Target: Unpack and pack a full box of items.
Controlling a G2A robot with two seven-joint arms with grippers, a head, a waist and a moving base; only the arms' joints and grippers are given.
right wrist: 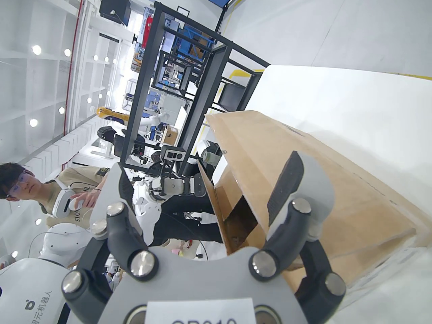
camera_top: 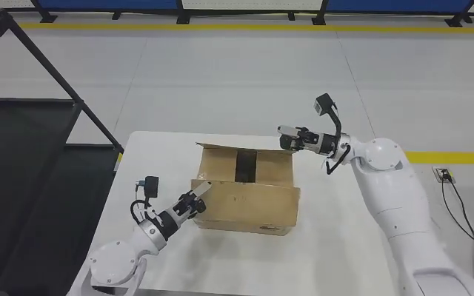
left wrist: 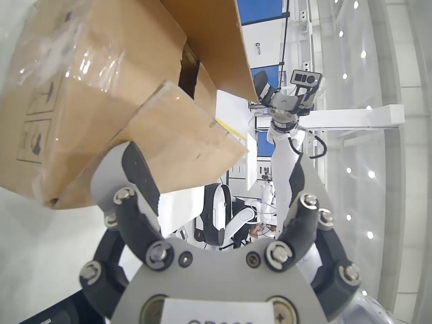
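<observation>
A brown cardboard box [camera_top: 248, 203] stands in the middle of the white table [camera_top: 333, 251]. Its top flaps are partly raised, with a dark gap [camera_top: 245, 164] between them. My left gripper [camera_top: 201, 194] is at the box's near left corner, open, one finger [left wrist: 140, 173] close under a side flap [left wrist: 182, 129] with nothing gripped. My right gripper [camera_top: 281, 137] hovers at the far right corner, open, its fingers [right wrist: 290, 183] straddling the edge of the long flap [right wrist: 287, 143] without closing on it. What the box [right wrist: 337, 177] holds is hidden.
A black metal rack [camera_top: 37, 148] stands beside the table's left edge. Bare table surface lies to the right of the box and in front of it. Yellow floor lines [camera_top: 437, 157] run behind the table.
</observation>
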